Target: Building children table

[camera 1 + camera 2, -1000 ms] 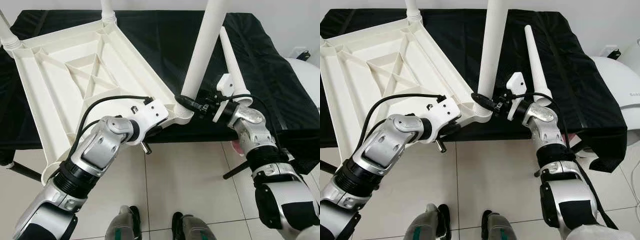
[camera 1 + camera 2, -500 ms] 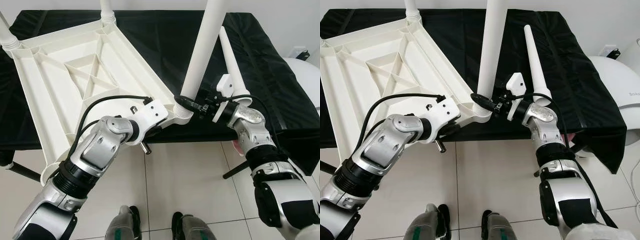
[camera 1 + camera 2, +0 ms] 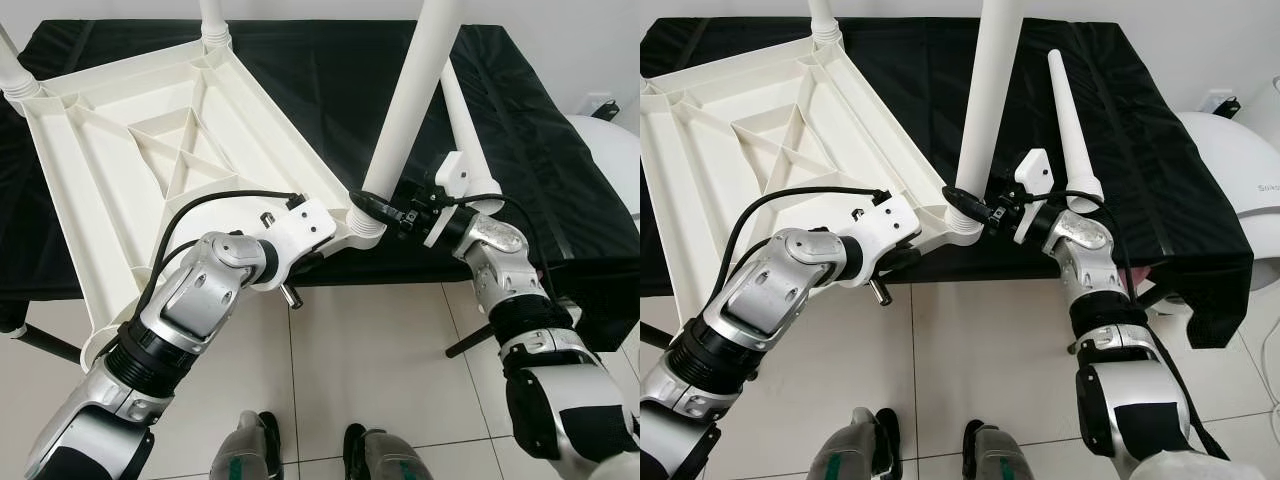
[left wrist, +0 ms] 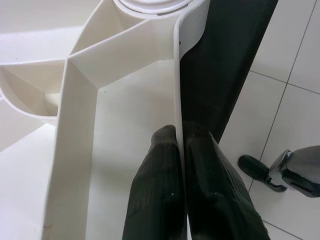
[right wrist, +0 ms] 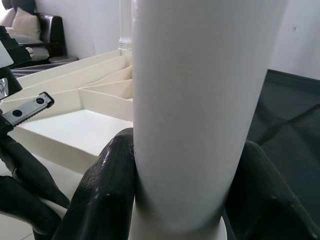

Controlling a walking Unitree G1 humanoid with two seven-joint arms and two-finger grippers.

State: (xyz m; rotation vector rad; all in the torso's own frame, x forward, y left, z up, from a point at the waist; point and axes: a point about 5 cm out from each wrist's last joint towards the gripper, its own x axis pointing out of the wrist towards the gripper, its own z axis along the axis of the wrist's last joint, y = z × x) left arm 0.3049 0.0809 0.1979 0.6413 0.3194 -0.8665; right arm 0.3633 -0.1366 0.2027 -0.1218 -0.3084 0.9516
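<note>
Your right end effector (image 3: pixel 985 208) pinches the table leg (image 3: pixel 985 100) at the tabletop (image 3: pixel 150 150) corner socket; left end effector (image 4: pixel 182 150) clamps that corner's rim; one spare leg (image 3: pixel 1070 120) lies beside the tabletop, unfitted.

Both arms are brushed silver with rounded, jointed shells, broken by black ribbed bands and black padded sections near the forearms. Each wrist carries a white plastic block: the left one (image 3: pixel 300 228) shows small dark screw holes and a short metal pin below it, and a black cable loops from it back along the arm. A thinner black cable runs along the right wrist mount (image 3: pixel 450 190). The left claw (image 4: pixel 181 150) and right claw (image 3: pixel 372 206) have long black fingers (image 5: pixel 100 200), matte and slightly textured. The feet (image 3: pixel 250 450) are silver with black shoes and green accents.
</note>
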